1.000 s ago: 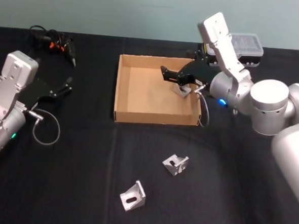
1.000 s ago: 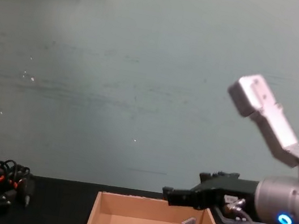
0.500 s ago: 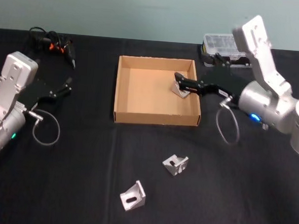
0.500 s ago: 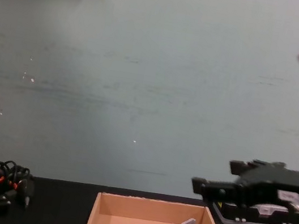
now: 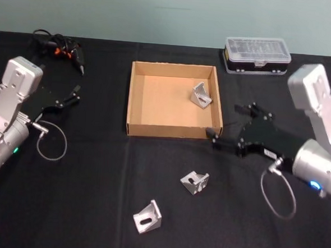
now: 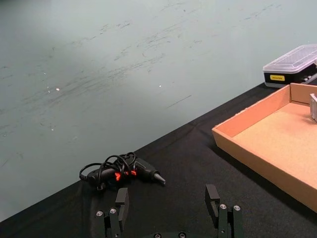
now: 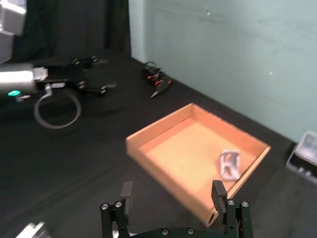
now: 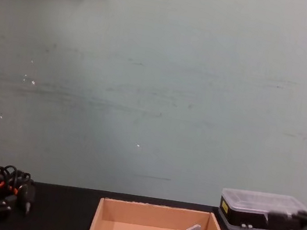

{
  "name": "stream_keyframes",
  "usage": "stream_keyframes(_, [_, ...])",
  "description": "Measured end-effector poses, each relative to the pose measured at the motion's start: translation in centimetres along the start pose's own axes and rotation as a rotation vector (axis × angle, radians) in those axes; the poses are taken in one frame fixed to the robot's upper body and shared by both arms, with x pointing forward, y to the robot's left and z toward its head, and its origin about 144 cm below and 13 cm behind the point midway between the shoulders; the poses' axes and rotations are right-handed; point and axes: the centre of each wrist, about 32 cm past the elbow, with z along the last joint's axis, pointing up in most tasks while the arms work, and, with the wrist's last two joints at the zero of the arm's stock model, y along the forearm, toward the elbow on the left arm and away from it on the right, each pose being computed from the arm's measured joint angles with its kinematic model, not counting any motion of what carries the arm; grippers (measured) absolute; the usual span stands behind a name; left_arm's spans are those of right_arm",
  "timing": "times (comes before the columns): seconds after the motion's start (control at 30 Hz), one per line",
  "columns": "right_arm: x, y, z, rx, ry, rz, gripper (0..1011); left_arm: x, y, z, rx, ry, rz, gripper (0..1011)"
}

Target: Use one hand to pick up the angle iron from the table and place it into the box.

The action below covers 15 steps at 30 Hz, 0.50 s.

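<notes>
Right black tool point(image 5: 224, 123) released and empty, just beside near right corner of wide shallow tan cardboard box point(image 5: 171, 128), silver metal angle iron point(image 5: 201, 95) inside by its right wall, two spare angle irons point(image 5: 194, 182) point(image 5: 147, 217) on flat black surface point(image 5: 93, 198), left tool point(image 5: 72, 94) parked at left, released.

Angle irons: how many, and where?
3. First angle iron lies inside the box, near its far right corner; second angle iron and third angle iron rest on the table.

R pincer point(image 5: 224, 125) spread wide, arm low out front; L pincer point(image 5: 72, 94) spread, parked.
</notes>
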Motion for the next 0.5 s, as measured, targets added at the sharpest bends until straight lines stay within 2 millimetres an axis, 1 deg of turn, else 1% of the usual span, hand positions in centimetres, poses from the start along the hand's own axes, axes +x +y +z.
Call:
stream_keyframes(0.1, [-0.8, -1.1, -0.1, -0.021, 0.013, 0.022, 1000, 0.0, 0.0, 0.0, 0.000, 0.000, 0.000, 1011])
stream_keyframes(0.2, [-1.4, -1.8, -0.4, -0.039, 0.024, 0.040, 1000, 0.0, 0.0, 0.0, 0.000, 0.000, 0.000, 1011])
stream_keyframes(0.27, [-2.2, -2.3, -0.9, -0.063, 0.037, 0.061, 1000, 0.0, 0.0, 0.0, 0.000, 0.000, 0.000, 1011])
stream_keyframes(0.5, [-3.9, -2.5, -2.2, -0.121, 0.069, 0.103, 1000, 0.0, 0.0, 0.0, 0.000, 0.000, 0.000, 1011])
